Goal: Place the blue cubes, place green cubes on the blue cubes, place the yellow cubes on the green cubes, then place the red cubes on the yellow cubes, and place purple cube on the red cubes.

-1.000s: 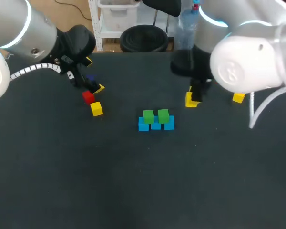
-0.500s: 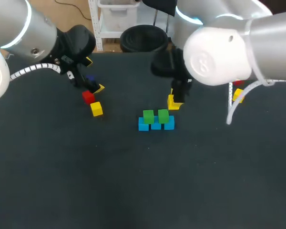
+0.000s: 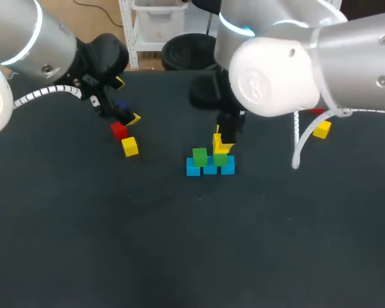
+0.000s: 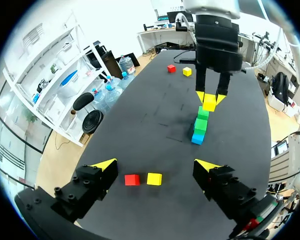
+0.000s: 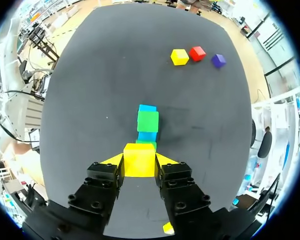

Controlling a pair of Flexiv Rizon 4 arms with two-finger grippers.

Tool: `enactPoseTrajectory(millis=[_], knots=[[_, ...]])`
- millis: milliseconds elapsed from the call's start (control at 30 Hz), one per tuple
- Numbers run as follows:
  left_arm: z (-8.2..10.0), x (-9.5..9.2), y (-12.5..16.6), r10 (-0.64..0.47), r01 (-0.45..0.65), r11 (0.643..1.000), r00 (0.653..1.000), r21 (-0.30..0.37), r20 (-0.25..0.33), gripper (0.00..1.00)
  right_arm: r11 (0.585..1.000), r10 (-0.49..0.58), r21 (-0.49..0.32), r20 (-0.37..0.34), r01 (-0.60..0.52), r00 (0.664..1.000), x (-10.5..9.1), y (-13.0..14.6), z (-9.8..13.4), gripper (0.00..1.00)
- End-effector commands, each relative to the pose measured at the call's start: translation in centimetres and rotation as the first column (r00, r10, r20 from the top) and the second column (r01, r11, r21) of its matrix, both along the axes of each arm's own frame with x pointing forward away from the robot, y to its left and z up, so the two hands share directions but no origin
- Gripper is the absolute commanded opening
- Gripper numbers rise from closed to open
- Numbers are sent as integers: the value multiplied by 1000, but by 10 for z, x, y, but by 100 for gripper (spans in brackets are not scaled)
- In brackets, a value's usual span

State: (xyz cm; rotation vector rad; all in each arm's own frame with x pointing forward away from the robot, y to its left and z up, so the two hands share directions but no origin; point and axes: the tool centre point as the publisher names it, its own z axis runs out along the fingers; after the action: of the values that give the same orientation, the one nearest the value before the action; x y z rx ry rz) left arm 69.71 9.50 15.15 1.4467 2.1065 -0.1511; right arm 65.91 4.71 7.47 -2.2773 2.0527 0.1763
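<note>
Three blue cubes [image 3: 210, 169] lie in a row mid-table with two green cubes [image 3: 199, 156] on them. My right gripper [image 3: 221, 144] is shut on a yellow cube [image 5: 139, 159] and hangs just over the right-hand green cube [image 3: 219, 158], as also seen in the left wrist view. My left gripper [image 4: 155, 167] stands open at the far left, above a red cube [image 4: 132, 179] and a yellow cube [image 4: 154, 178]. A purple cube [image 5: 218, 60] lies beside them, close under the left gripper [image 3: 119, 113].
Another yellow cube [image 3: 321, 130] sits at the far right of the table, with a red cube [image 4: 171, 68] close behind it, mostly hidden by my right arm in the head view.
My right arm has carried the yellow cube leftward from the table's right side to just above the stack. The left arm has stayed still.
</note>
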Motion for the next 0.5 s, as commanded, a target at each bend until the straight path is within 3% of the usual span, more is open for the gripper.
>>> enactPoseTrajectory(millis=[33,500], knots=[[-1,2,1,-5,5,1000,1000,-3,-1,100,1000,0,1,-15,0,1000,2,5,-4,0],[-1,2,1,-5,5,1000,1000,-3,-1,100,1000,4,-5,-22,-4,1000,8,12,-8,0]])
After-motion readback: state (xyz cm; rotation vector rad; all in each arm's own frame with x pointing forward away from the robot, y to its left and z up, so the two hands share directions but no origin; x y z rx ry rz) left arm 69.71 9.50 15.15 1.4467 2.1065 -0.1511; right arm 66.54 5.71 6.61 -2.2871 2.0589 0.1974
